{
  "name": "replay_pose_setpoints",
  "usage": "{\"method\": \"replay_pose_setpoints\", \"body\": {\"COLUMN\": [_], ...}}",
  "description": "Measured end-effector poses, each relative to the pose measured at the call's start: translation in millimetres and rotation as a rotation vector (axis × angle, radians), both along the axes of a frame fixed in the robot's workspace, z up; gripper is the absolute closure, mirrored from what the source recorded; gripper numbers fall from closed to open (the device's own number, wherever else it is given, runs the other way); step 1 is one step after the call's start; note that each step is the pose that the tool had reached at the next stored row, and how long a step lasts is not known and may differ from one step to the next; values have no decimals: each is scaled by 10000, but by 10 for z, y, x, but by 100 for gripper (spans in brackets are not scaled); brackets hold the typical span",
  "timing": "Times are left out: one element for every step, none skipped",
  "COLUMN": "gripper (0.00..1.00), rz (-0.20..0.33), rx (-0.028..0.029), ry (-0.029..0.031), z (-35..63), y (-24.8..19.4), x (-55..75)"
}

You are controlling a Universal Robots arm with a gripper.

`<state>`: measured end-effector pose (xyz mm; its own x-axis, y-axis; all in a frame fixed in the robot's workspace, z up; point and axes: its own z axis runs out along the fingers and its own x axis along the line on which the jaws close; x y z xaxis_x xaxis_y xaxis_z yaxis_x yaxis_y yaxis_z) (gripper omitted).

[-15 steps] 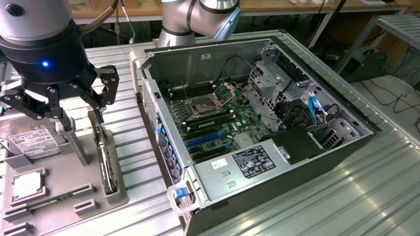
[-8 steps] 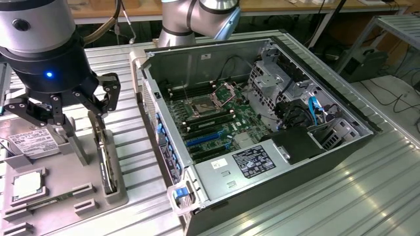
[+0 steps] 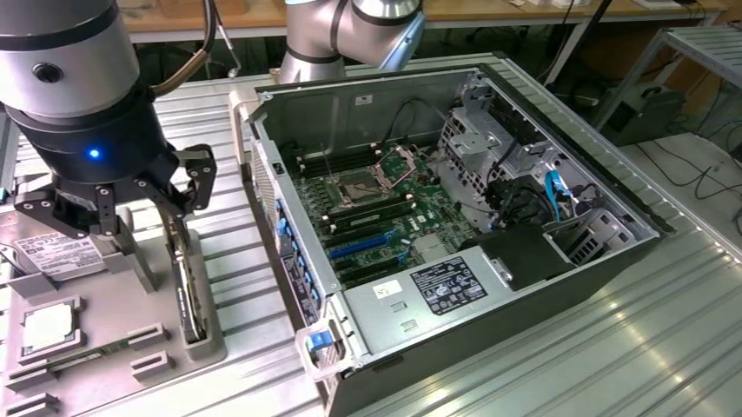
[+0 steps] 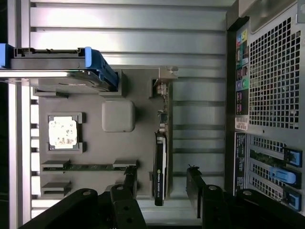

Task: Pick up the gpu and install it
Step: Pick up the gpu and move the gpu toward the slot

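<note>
My released end effector (image 4: 161,171) hangs straight above the gpu (image 3: 193,291), whose long axis runs twelve-to-six in the exterior view.

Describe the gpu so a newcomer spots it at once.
On the exterior view's left of the open computer case lies a grey fixture tray. The gpu stands in its slot nearest the case, below the open gripper. It is a thin dark card on edge; the hard drive stands on edge too, and the processor chip lies face up.
</note>
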<state>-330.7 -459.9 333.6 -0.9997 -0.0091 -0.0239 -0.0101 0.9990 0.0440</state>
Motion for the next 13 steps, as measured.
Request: {"method": "replay_pose_setpoints", "body": {"gripper": [46, 46, 46, 46, 46, 46, 46, 46, 46, 46, 46, 46, 46], "rz": [0, 1, 1, 2, 3, 2, 1, 2, 2, 3, 3, 2, 2], "rx": [0, 1, -2, -10, -26, -63, -108, -151, -181, -196, -197, -198, -197], "ry": [-1, -1, 0, 0, 1, 1, 1, 1, -1, 0, 1, 0, -1], "z": [-13, -25, -37, -49, -61, -75, -85, -97, -110, -125, -136, -147, -159], "y": [0, -1, -1, -1, -2, -1, 0, 1, 1, 0, 0, 1, 1], "x": [0, 1, 1, 1, 2, 1, 1, 1, 1, 2, 2, 1, 1]}}
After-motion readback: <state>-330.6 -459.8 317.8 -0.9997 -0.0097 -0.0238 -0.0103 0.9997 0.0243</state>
